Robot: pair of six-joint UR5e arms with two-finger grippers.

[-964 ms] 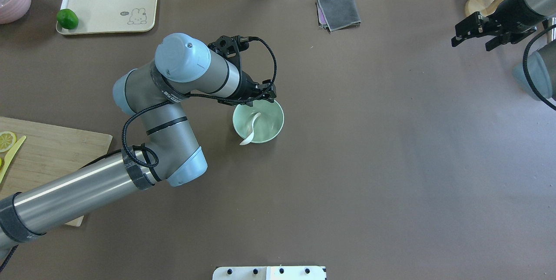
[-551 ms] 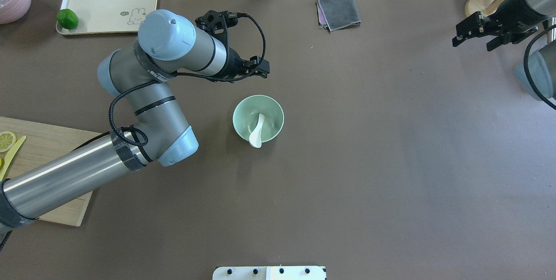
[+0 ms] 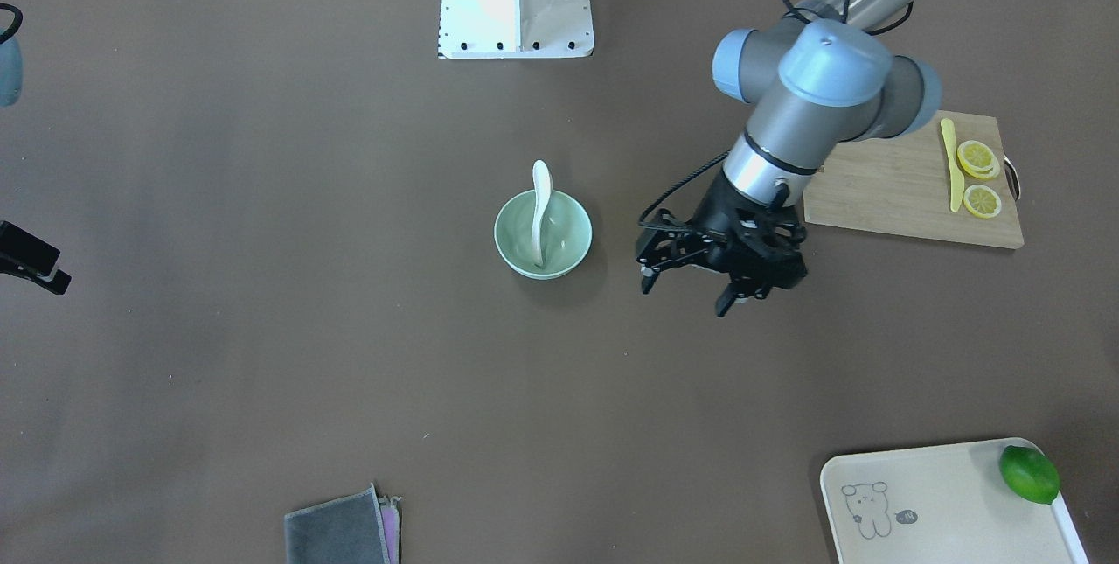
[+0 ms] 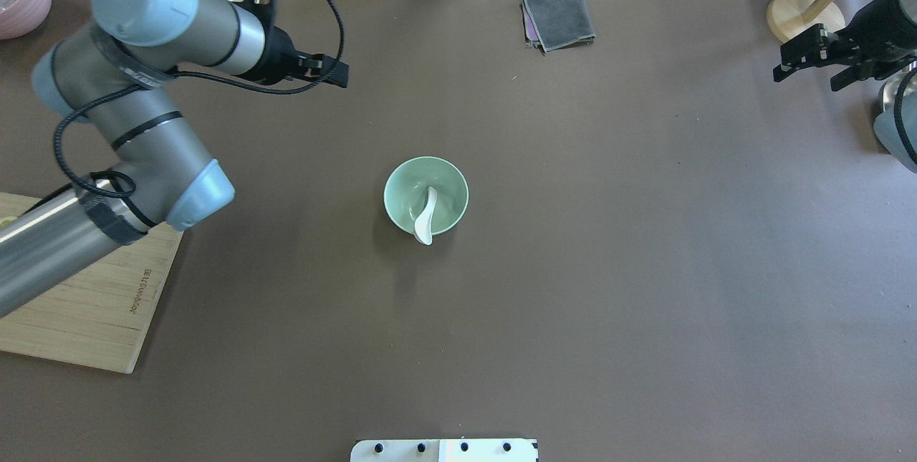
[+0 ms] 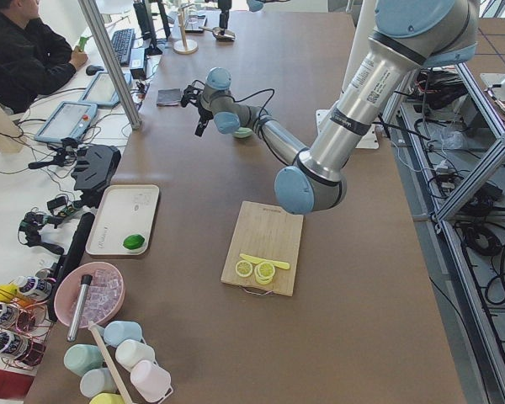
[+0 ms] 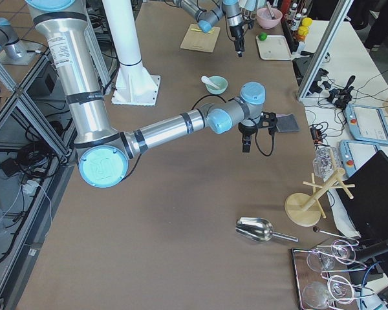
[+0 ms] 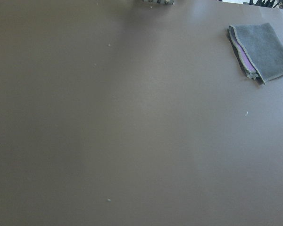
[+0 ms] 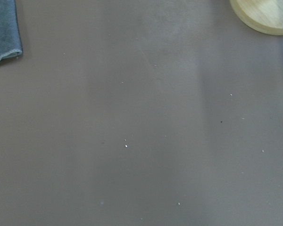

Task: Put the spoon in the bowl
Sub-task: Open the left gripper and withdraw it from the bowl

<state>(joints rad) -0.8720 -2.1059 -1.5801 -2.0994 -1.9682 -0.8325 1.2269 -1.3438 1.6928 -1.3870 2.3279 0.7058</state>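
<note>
The pale mint-green bowl (image 4: 444, 186) stands near the middle of the table, also in the front view (image 3: 568, 236). The white spoon (image 4: 426, 217) lies in it, one end inside and the other leaning over the rim on the robot's side (image 3: 539, 201). My left gripper (image 4: 331, 74) is open and empty, raised, well away from the bowl toward the far left; its fingers (image 3: 648, 281) are spread. My right gripper (image 4: 811, 69) is open and empty near the table's far right edge. Neither wrist view shows the bowl or the spoon.
A folded grey cloth (image 4: 559, 18) lies at the far middle. A wooden cutting board (image 3: 900, 192) holds lemon slices and a yellow knife (image 3: 949, 163). A cream tray (image 3: 927, 503) holds a lime (image 3: 1029, 474). A wooden stand base (image 4: 802, 14) sits far right.
My left gripper has pulled away from above the bowl's far rim, up and toward the far left. The spoon stays in the bowl, swung slightly to the right. My right gripper shifted slightly right.
</note>
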